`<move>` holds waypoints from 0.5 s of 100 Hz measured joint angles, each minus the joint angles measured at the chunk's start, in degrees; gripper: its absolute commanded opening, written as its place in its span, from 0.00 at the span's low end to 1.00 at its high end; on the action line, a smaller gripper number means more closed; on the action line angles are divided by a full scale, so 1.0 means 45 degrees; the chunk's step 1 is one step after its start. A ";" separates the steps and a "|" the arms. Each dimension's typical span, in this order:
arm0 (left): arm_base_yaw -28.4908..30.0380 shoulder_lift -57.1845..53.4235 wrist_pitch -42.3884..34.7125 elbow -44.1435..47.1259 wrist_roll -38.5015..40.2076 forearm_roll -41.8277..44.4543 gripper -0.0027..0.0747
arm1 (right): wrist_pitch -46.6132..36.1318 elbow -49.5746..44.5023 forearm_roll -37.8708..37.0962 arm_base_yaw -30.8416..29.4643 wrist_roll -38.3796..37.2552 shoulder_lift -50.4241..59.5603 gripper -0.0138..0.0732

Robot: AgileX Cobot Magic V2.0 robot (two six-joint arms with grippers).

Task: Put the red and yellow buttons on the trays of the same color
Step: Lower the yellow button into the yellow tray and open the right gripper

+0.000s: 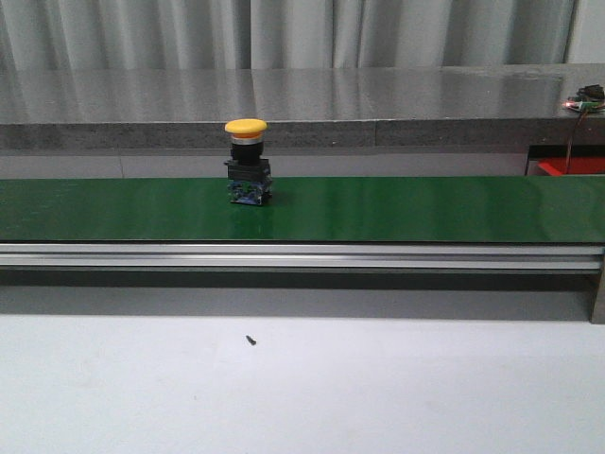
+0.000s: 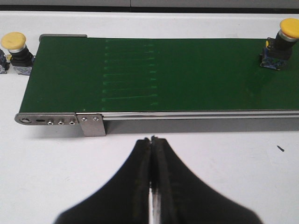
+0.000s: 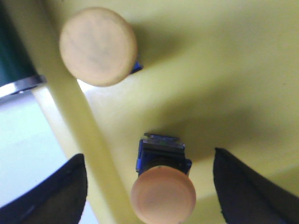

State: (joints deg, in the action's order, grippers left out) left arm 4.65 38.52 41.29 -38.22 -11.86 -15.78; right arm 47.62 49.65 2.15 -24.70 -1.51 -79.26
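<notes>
While a yellow button [image 1: 247,161] rides the belt [image 1: 397,208] — tiny black speck [image 1: 250,340] nearby

There are no words, numbers or signs to read on anything in these pictures.

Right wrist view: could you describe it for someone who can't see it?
An open claw hangs over a yellow tray. One yellow button sits between the claw's dark fingers, and another yellow button lies in the same tray.
</notes>
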 measured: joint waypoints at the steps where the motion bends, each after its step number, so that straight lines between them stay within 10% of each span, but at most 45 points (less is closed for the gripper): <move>1: 0.0000 0.0000 0.0000 0.0000 0.0000 0.0000 0.01 | 0.0032 0.0049 -0.0022 0.0000 0.0000 0.0060 0.80; 50: 0.0000 0.0000 0.0000 0.0000 0.0000 0.0000 0.01 | 0.2545 0.3561 -0.0099 0.3418 -0.0337 0.1601 0.80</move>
State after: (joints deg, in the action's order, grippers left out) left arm 4.65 38.52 41.29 -38.22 -11.86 -15.78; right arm 59.08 65.67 1.71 -9.32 -3.03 -72.05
